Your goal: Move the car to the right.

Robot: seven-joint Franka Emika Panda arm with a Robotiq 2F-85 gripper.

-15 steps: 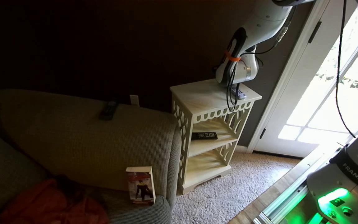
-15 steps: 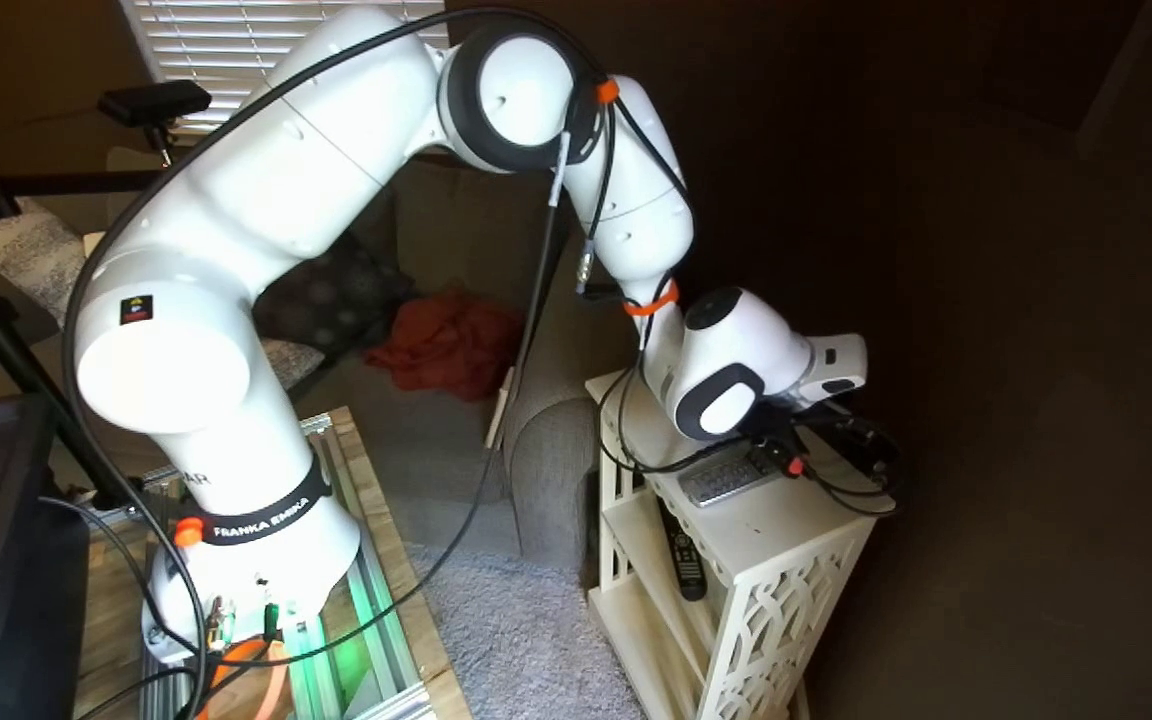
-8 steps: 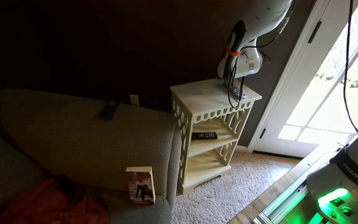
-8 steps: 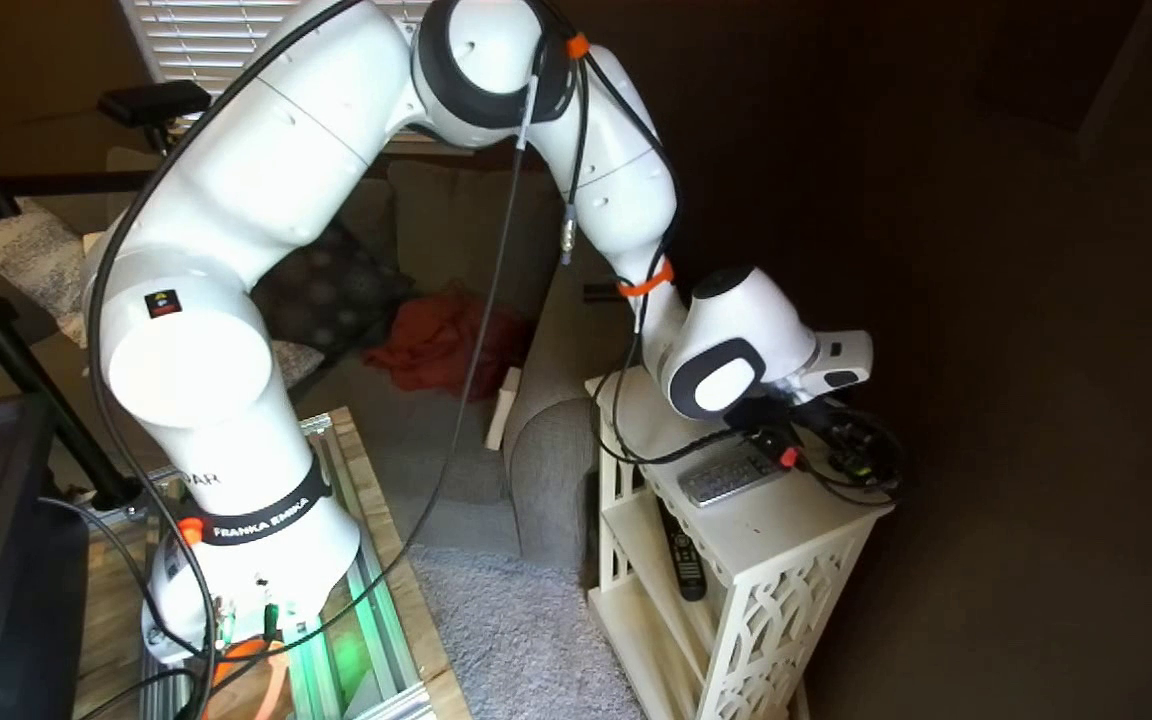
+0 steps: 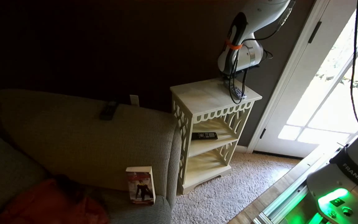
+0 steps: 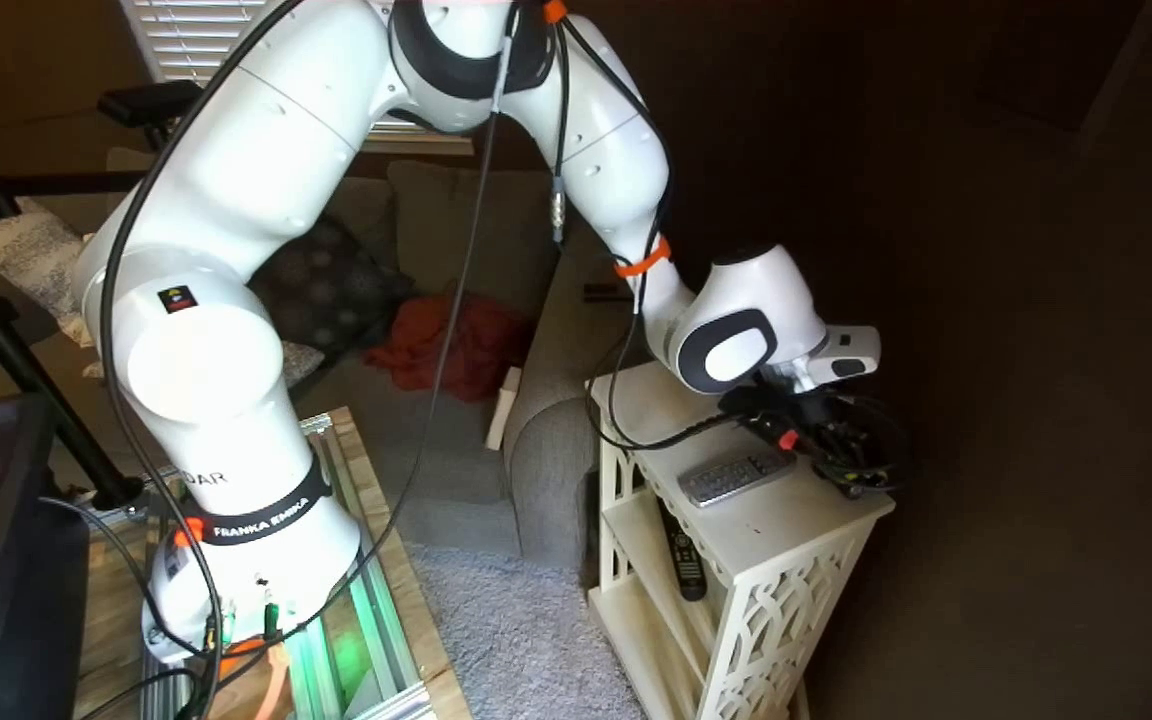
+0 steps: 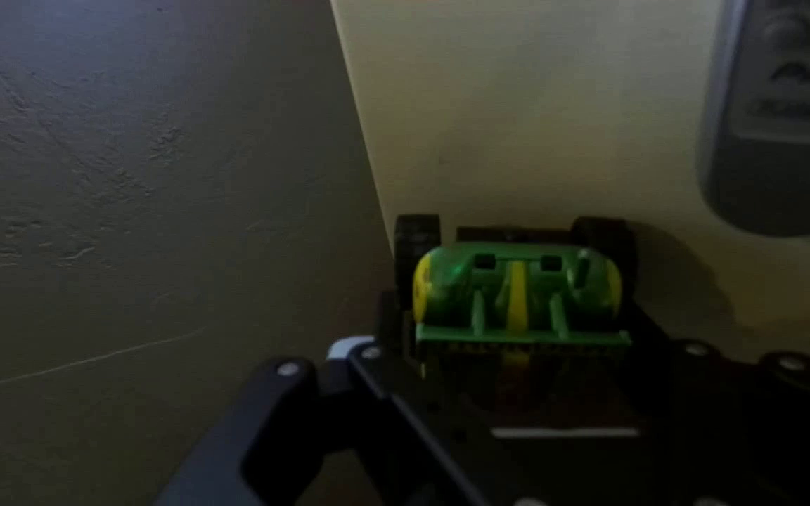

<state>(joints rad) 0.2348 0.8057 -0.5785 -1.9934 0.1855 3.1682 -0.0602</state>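
Note:
The car (image 7: 517, 288) is a small green and yellow toy with black wheels and a rear wing. In the wrist view it sits between the fingers of my gripper (image 7: 515, 316), close to the table's edge by the wall. Both fingers lie against its sides with no gap visible, so the gripper looks shut on it. Whether its wheels touch the tabletop is hard to tell. In an exterior view the gripper (image 6: 841, 450) points down low over the far right part of the cream table (image 6: 786, 535). The car can just be made out in only one exterior view.
A grey remote (image 6: 731, 480) lies on the tabletop beside the gripper; it also shows in the wrist view (image 7: 792, 183). The grey wall (image 7: 166, 211) borders the table edge. A black remote (image 5: 204, 136) lies on the shelf below. A couch (image 5: 135, 140) stands beside the table.
The arm's elbow and wrist have risen. The hand has turned from tilted toward the wall to more upright, and the gripper has shifted slightly. More of the grey remote shows.

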